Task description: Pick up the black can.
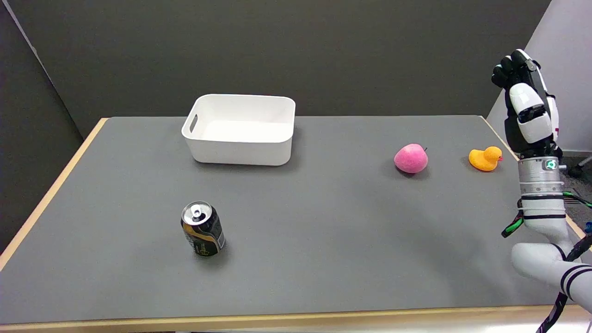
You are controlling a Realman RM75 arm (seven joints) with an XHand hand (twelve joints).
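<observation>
Black can point(202, 229) stands upright on the grey tabletop point(323, 240), well apart from the right hand point(527, 104), raised at the edge, fingers curled, holding nothing.

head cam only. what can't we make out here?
- Black can: label print too small to read; its far side faces away.
- White bin: near wall hides part of its floor.
- Robot hand: seen from the back, fingers curled away, so the palm is hidden.
- Right arm: cut off by the lower right edge.
</observation>
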